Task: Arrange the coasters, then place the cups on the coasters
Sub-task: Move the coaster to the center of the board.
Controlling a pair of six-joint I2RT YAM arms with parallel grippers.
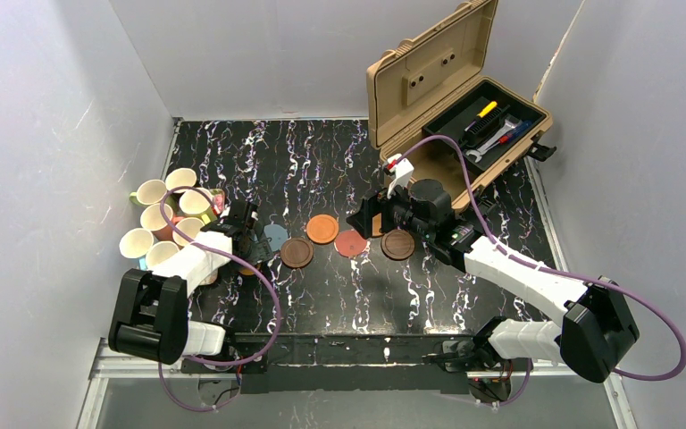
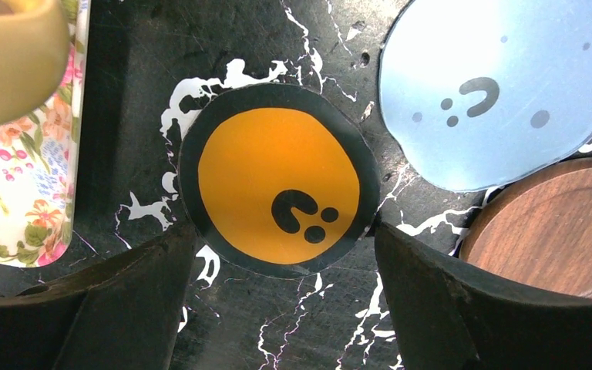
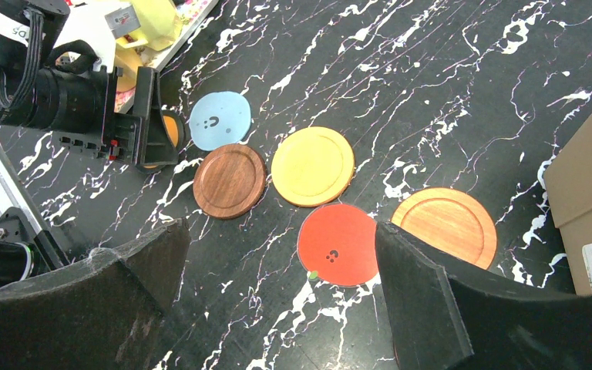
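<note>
Here, the left gripper hangs low over the black marbled table, its jaws part shut with a coaster pinched. The orange coaster with a dark rim lies flat on the table between its two fingers. Just beside that disc lies a grey-blue coaster, whose edge meets a dark wooden coaster. Further along the row lie a yellow-orange coaster, a red coaster and an orange-brown wooden coaster, all near one another.

The right gripper hovers above that end of the row, jaws fully apart and empty. The cups stand clustered on the floral tray at the table's left side, none on a coaster. An open tan tool case sits at the far right.
</note>
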